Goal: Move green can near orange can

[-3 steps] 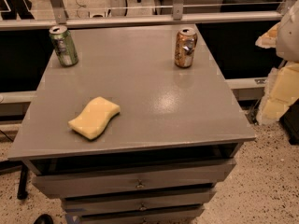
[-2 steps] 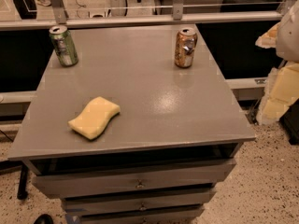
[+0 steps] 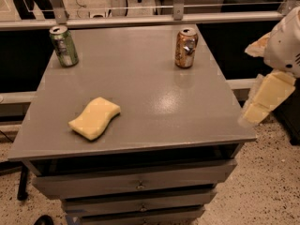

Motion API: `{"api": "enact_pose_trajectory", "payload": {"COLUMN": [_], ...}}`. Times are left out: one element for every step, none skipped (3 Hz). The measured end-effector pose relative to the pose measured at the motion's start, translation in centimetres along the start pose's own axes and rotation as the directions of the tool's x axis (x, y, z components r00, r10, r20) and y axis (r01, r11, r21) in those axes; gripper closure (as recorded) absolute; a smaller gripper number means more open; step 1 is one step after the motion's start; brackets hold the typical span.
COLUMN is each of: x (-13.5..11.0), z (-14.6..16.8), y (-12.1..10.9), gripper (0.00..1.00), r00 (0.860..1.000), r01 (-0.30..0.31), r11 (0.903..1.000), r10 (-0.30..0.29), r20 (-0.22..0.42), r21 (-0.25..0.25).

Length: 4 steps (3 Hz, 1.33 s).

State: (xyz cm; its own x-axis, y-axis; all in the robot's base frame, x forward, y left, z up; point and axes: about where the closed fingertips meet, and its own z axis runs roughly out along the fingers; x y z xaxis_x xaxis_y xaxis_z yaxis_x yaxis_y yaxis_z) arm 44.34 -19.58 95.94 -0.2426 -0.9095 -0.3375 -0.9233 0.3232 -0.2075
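Camera view: the green can (image 3: 64, 46) is standing upright at the upper left of the frame, on the far left corner of the grey table (image 3: 154, 102), close to both the back and the left edge. It is showing a slim green body with white and pale patches and a silver top with a pull tab. The orange can (image 3: 186, 48) is standing upright at upper middle-right, near the far right corner of the same top. It is showing a coppery orange-brown body with a white patch facing the camera, a slight dent and a silver top. The two cans are sitting well apart, roughly level along the back edge, with bare tabletop running between them.

A yellow sponge (image 3: 94, 117) is lying flat at lower left of centre, nearer the front edge and well forward of the line between the cans.

The gripper (image 3: 262, 102) is hanging at the right edge of the frame at mid height, out past the table's right edge, with pale yellowish parts under a white arm housing (image 3: 286, 41). It is sitting well apart from both cans; it is wide open.

A metal rail (image 3: 140, 20) is running just behind the back edge. Drawers (image 3: 136, 184) are sitting under the front edge. Speckled floor (image 3: 276, 191) is showing at lower right.

The label marks on both cans are not reading as words.
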Motion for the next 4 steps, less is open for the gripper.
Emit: {"api": "enact_pose_trajectory", "payload": {"x": [-4.3,-9.6,-15.5,-17.6], "z": [3.8,7.6,11.1,11.0], "y": [1.1,1.7,2.8,1.7], "gripper": [0.00,0.00,0.00,0.00], "r00": [0.985,0.942,0.874,0.838], "r01": [-0.044,-0.074,-0.108,-0.136], "r11": [0.9979,0.9921,0.9792,0.9805], "r10": [0.052,0.103,0.176,0.190], "r20": [0.164,0.320,0.454,0.512], "r21": [-0.047,-0.101,-0.172,-0.141]}}
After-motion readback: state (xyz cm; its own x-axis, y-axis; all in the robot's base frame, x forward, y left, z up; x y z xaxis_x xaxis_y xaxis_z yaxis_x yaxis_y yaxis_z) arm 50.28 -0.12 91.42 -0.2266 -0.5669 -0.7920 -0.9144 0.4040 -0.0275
